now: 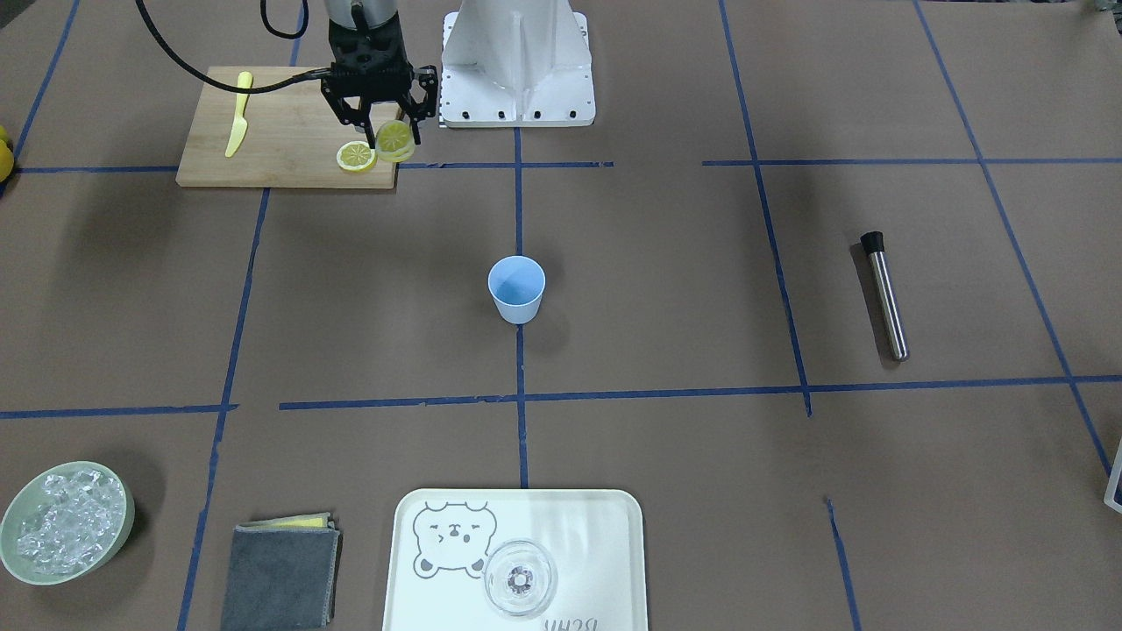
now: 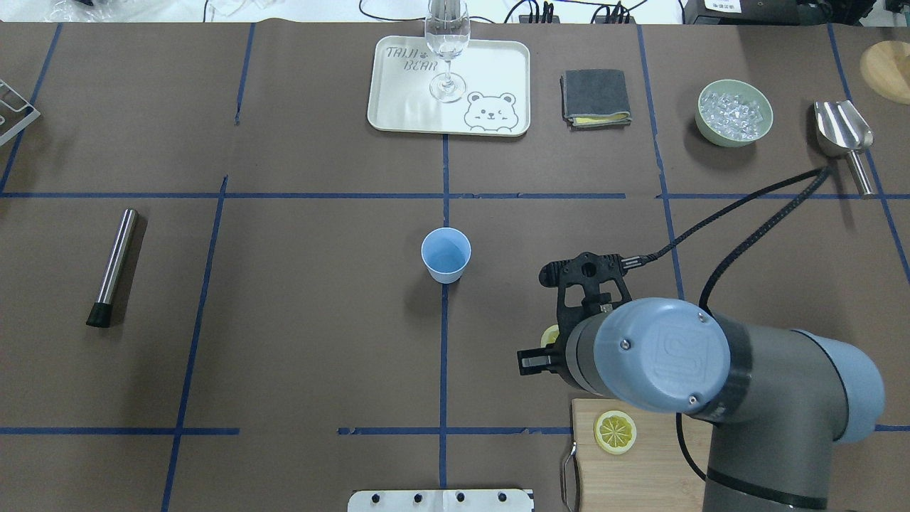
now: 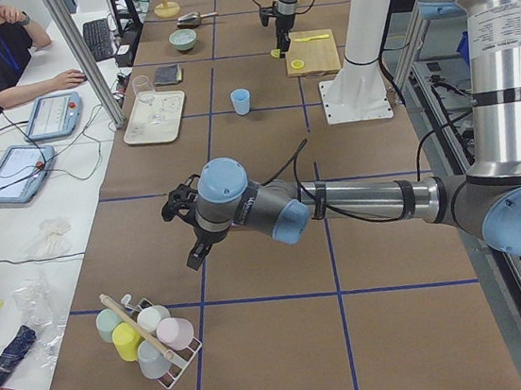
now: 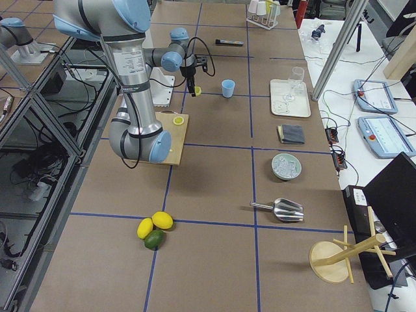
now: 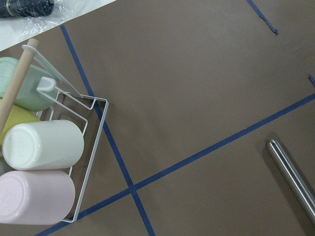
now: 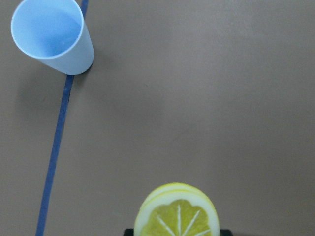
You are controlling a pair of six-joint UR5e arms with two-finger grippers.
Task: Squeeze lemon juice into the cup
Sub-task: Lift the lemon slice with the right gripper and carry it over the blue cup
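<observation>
My right gripper (image 1: 393, 140) is shut on a lemon slice (image 1: 396, 137), held upright just off the right edge of the wooden cutting board (image 1: 280, 131). The slice fills the bottom of the right wrist view (image 6: 177, 214), with the light blue cup (image 6: 51, 34) at the upper left. The cup (image 1: 516, 287) stands upright at the table's middle, apart from the gripper. A second lemon slice (image 1: 357, 157) lies flat on the board. My left gripper (image 3: 181, 226) hovers over the table's far left end; I cannot tell whether it is open or shut.
A yellow plastic knife (image 1: 238, 112) lies on the board. A steel rod (image 1: 885, 298), a tray (image 1: 605, 526) with a clear glass (image 1: 520, 577), a grey cloth (image 1: 279, 574) and a green bowl (image 1: 123, 504) of ice stand around. A cup rack (image 5: 93, 162) is below my left wrist.
</observation>
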